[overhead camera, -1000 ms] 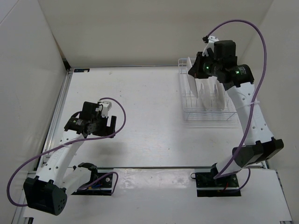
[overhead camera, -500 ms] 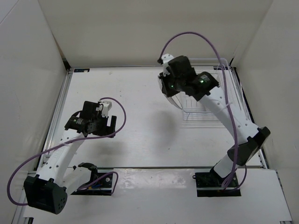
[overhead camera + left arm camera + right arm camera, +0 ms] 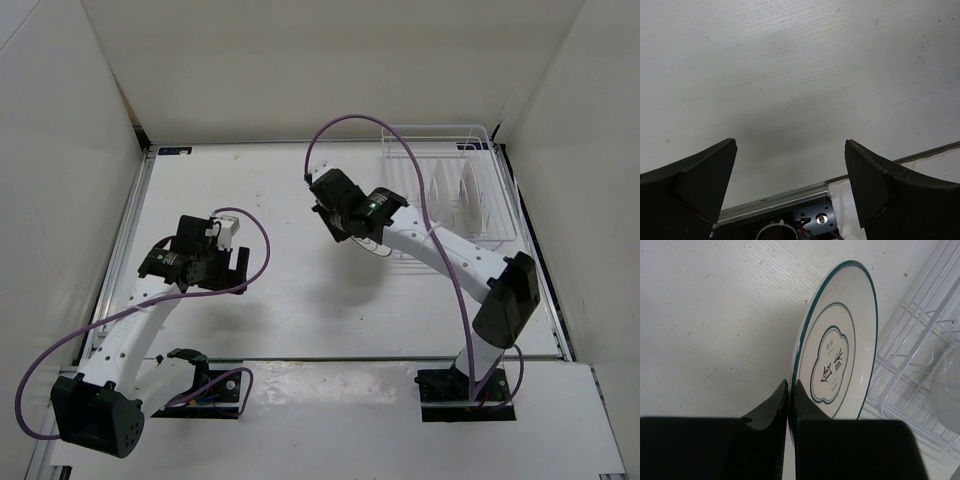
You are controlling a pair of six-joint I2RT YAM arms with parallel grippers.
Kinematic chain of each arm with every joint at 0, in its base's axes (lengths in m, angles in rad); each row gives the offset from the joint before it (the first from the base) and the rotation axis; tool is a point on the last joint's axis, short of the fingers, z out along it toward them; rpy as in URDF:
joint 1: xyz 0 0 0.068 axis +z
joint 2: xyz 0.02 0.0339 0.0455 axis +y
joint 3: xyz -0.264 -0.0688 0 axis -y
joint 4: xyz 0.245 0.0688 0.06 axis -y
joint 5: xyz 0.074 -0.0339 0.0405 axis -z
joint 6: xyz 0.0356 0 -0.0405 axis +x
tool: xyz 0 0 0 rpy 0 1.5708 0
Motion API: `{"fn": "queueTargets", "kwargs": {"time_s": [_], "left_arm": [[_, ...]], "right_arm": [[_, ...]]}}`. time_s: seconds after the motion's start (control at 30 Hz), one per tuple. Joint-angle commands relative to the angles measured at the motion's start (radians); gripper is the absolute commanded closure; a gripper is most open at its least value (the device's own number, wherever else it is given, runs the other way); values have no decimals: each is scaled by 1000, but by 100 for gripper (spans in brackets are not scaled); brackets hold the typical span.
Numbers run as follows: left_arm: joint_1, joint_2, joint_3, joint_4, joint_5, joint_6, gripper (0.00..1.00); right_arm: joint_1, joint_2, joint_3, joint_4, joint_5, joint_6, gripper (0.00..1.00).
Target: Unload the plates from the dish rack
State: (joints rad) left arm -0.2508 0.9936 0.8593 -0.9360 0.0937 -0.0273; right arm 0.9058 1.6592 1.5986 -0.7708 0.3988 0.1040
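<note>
Green-rimmed plate [image 3: 840,345] clamped in right gripper [image 3: 791,386] | dish rack [image 3: 912,375] just beside | left gripper [image 3: 790,144] spread wide | plate's characters [image 3: 832,371] show wrist-view only

White plate [image 3: 840,355], dark green rim and rings; white rack [image 3: 440,127].

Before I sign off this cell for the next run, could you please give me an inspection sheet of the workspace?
Surface: white table, faint specks.
Job's things: green-rimmed plate held on edge just left of the dish rack, outside it; white plates stand upright in the rack, count unclear.
Clutter: nothing seen.
Grippers: right gripper shut on the green-rimmed plate's rim; left gripper open, empty, above the table.
Cables: right arm's purple cable arcs high; left arm's purple cable loops beside its wrist.
Surroundings: white walls on three sides.
</note>
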Motion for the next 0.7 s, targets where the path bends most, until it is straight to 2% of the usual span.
{"fn": "queueTargets", "kwargs": {"time_s": [0.0,0.2,0.67], "left_arm": [[2,-6,38,-3,11,-8,0],[1,-6,41,-6,12,-8,0],[1,-22,50,-18,-11,-17,0]], "right_arm": [[24,48,58,75,74,-3,100],[56,174,101,59,90,25,100],[81,243,3,151,60,144,100]]}}
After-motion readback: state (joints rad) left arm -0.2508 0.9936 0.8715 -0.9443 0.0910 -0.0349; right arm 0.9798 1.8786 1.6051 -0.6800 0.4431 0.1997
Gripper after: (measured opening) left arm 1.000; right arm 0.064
